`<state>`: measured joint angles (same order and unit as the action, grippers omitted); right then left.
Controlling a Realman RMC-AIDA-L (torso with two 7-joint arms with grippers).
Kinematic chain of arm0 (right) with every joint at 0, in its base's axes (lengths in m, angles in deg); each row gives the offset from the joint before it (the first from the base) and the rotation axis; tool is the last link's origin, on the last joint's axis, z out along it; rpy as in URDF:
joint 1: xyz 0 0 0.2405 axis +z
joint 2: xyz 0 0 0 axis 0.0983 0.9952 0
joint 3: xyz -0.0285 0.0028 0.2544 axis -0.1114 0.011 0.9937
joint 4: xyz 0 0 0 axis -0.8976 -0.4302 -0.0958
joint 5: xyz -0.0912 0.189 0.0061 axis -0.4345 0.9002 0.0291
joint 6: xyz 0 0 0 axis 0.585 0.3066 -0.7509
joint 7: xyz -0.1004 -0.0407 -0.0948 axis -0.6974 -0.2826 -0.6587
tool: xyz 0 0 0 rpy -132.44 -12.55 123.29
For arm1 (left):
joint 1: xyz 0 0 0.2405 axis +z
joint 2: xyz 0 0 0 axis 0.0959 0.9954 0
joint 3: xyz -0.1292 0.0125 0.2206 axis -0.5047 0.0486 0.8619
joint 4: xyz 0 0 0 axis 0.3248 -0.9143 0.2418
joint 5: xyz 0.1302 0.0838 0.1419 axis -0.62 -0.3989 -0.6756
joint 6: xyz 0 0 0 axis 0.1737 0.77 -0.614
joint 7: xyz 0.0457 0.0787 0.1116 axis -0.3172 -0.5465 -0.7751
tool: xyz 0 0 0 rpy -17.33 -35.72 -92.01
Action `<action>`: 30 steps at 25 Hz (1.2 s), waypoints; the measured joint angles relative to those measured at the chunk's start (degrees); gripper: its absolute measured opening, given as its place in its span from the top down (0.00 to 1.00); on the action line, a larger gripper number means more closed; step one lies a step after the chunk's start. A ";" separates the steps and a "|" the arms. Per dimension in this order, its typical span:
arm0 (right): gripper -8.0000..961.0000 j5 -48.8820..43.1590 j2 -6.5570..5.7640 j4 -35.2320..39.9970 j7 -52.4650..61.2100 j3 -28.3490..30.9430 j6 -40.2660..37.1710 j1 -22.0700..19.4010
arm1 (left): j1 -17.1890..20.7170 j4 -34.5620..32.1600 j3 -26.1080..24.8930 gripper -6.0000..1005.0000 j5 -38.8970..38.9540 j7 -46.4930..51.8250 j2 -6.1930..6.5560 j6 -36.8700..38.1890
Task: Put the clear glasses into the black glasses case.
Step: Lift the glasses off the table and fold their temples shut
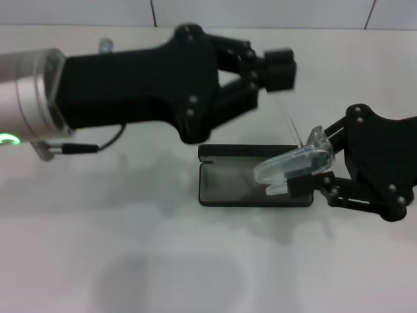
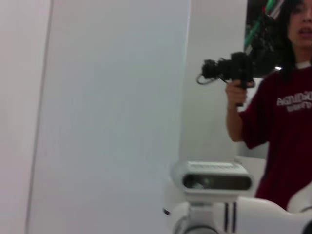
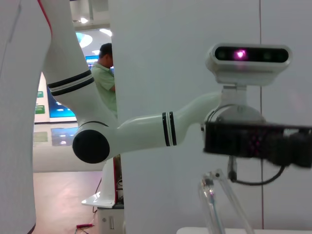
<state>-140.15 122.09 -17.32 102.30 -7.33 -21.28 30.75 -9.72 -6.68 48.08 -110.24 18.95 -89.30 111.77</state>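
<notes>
The black glasses case [image 1: 225, 186] lies open at the table's middle, grey lining up, lid [image 1: 241, 152] standing up behind it. My right gripper [image 1: 313, 164] comes in from the right and is shut on the clear glasses [image 1: 290, 164], holding them tilted high above the table. One thin clear arm [image 1: 290, 124] of the glasses sticks up and back; it also shows in the right wrist view as a clear arm [image 3: 210, 200]. My left gripper [image 1: 280, 68] is shut on the tip of that arm.
A black cable with a metal plug [image 1: 71, 149] hangs from my left arm, above the white table at the left. In the left wrist view a person [image 2: 285, 126] in a dark red shirt stands beyond my right arm's wrist camera.
</notes>
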 joint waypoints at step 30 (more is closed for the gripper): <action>0.87 13.09 -0.26 -0.38 -15.41 -0.32 -13.53 -1.20 | -6.76 14.51 1.12 0.91 5.86 -4.67 -0.03 -2.11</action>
<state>-127.06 121.83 -17.70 86.88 -7.65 -34.80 29.54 -16.49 7.83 49.20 -104.38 14.28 -89.33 109.66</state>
